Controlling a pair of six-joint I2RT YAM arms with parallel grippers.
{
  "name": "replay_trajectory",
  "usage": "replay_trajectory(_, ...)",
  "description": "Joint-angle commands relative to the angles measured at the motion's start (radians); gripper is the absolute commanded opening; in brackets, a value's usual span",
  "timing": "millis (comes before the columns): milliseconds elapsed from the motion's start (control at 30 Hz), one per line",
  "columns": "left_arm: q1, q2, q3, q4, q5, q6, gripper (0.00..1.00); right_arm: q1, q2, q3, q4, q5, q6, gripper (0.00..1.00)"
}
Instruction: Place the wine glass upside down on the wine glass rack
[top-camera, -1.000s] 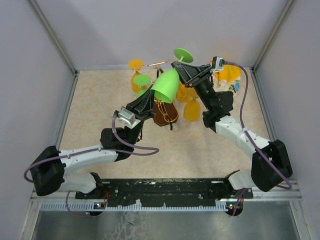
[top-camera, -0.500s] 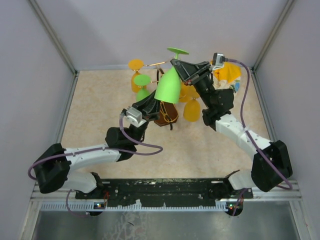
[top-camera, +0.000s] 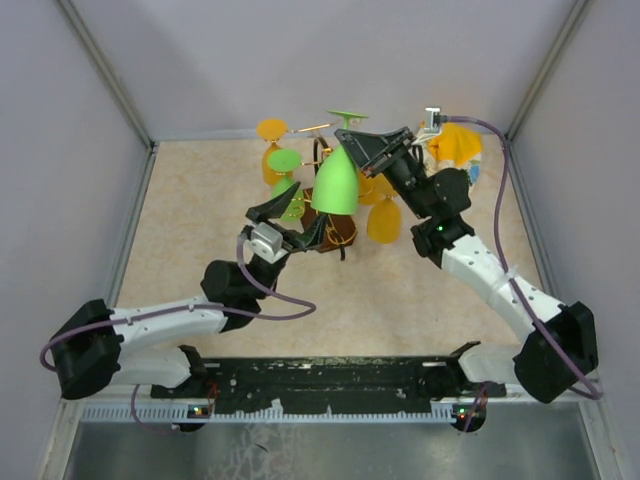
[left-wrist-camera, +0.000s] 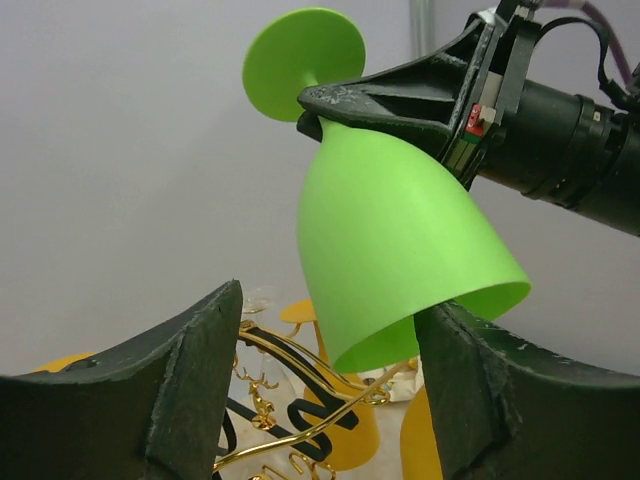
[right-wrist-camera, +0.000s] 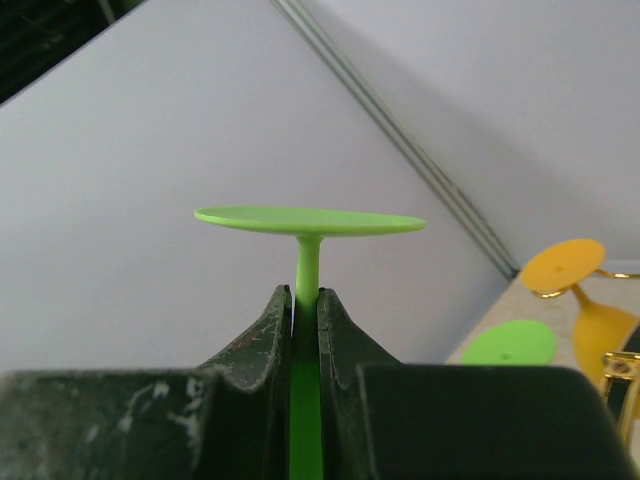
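- wine glass (left-wrist-camera: 400, 260): looks like green plastic, so probably light, stiff and not very fragile. The surface is smooth, so it could slip or swing in a pinch.
- best hold, as a judgement: the thin stem just under the foot. The foot disc stops it sliding through, and the bowl is too wide and slick for a sure pinch.
- right claw (right-wrist-camera: 305, 300): almost fully closed, fingers clamped on the stem. The foot disc is just above the fingertips; the bowl hangs below them, mouth down, slightly tilted.
- left claw (left-wrist-camera: 330, 300): jaws wide apart, holding nothing. The bowl's rim sits at one of its two fingers, reaching out past it. Can't tell if the rim brushes one finger.
- wine glass rack (left-wrist-camera: 290, 360): gold wire arms are just below the left claw's fingers and under the hanging bowl. The glass is not yet hooked on.
- orange glasses (top-camera: 383, 222) hang on the rack below the right claw.
- second green glass (top-camera: 284, 160) sits beyond the left claw.
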Motion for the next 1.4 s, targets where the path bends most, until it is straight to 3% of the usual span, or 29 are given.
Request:
replay_trajectory(0, -0.006, -0.091, -0.028, -0.116, 0.045, -0.001, 0.77, 0.007, -0.082, 0.080, -0.140, 0.076, -0.242, 0.00)
replay_trajectory(167, -0.004, -0.202, 0.001, -0.431, 0.073, -0.084, 0.82, 0.007, -0.134, 0.102, -0.267, 0.108, -0.427, 0.00)
replay_trajectory(333, 0.021, -0.237, 0.247, -0.871, 0.007, -0.174, 0.83, 0.009, -0.202, 0.077, -0.382, 0.111, -0.564, 0.00)
replay_trajectory(467, 0.114, -0.216, 0.405, -1.041, 0.088, -0.213, 0.84, 0.031, -0.257, 0.010, -0.408, 0.128, -0.619, 0.00)
replay_trajectory(567, 0.255, -0.179, 0.491, -1.125, 0.209, -0.268, 0.84, 0.067, -0.280, -0.039, -0.412, 0.162, -0.674, 0.00)
replay_trajectory(800, 0.413, -0.101, 0.558, -1.152, 0.338, -0.329, 0.84, 0.215, -0.306, -0.207, -0.256, 0.297, -0.822, 0.00)
replay_trajectory(1100, 0.453, -0.126, 0.478, -1.104, 0.349, -0.350, 0.85, 0.419, -0.221, -0.425, 0.182, 0.475, -1.025, 0.00)
replay_trajectory(1367, 0.474, -0.155, 0.423, -1.079, 0.346, -0.364, 0.85, 0.463, -0.069, -0.465, 0.429, 0.540, -1.084, 0.00)
